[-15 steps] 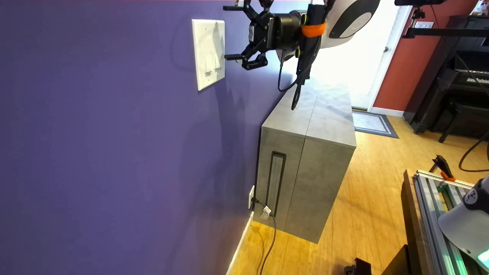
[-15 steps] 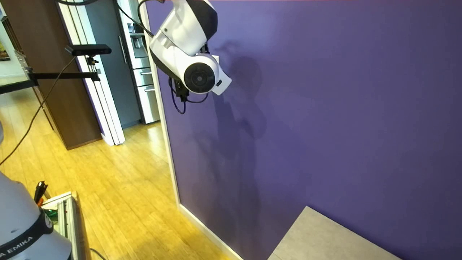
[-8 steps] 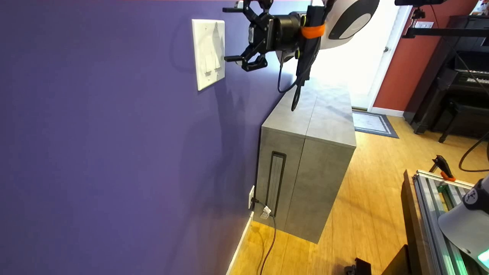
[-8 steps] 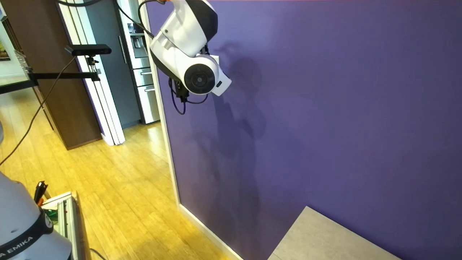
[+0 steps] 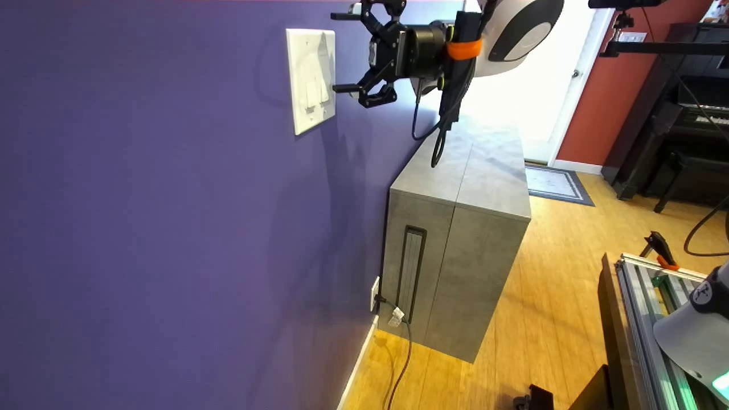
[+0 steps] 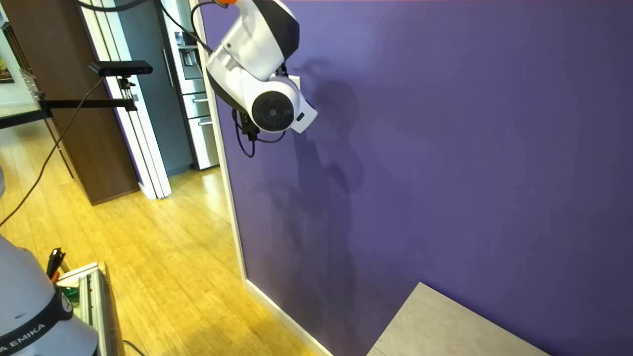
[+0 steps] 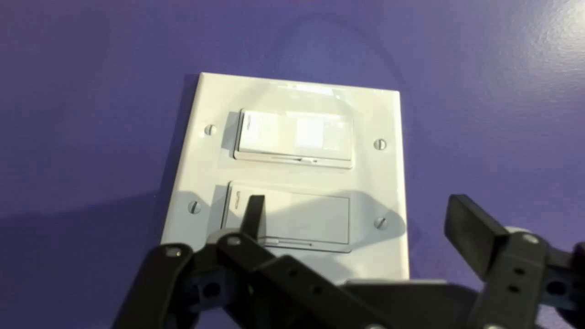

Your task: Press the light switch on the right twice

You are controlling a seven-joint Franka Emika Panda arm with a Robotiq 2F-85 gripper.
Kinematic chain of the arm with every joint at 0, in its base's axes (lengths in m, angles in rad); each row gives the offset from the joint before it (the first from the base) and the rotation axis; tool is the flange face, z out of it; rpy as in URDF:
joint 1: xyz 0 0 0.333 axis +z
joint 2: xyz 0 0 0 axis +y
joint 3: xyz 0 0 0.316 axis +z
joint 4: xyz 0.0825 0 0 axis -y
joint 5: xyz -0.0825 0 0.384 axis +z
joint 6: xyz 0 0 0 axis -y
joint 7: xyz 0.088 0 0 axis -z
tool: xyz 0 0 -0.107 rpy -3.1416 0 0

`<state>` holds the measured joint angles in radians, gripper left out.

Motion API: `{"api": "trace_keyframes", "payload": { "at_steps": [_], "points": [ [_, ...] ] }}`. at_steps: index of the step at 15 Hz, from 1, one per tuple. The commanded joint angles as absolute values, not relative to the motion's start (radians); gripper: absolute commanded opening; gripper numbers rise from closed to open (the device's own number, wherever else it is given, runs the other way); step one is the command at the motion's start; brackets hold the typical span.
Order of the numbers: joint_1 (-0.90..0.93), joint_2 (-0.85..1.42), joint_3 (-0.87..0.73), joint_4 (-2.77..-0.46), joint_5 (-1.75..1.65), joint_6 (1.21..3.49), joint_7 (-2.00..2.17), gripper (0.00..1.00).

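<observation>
Far below the gripper (image 5: 345,52), a yellowish wooden floor (image 5: 552,285) spreads out in both exterior views. On it stands a gray cabinet (image 5: 478,256), its top lower than the gripper and off to one side of it; a pale mat (image 5: 558,185) with a dark border lies flat beyond the cabinet, well apart from the gripper, and a dark piano (image 5: 649,125) stands far off behind the gripper. A cord (image 5: 408,348) runs down toward the floor, well below the gripper, though whether it touches there cannot be told.
</observation>
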<state>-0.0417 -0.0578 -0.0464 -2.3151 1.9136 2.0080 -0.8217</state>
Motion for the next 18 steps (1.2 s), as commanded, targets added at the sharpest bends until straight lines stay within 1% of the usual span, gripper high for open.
{"api": "trace_keyframes", "payload": {
  "at_steps": [1, 18],
  "points": [
    [-0.039, -0.042, -0.036, -2.301, 1.960, 2.017, -0.847, 1.00],
    [-0.041, -0.031, -0.039, -2.281, 1.991, 2.019, -0.867, 1.00]
  ]
}}
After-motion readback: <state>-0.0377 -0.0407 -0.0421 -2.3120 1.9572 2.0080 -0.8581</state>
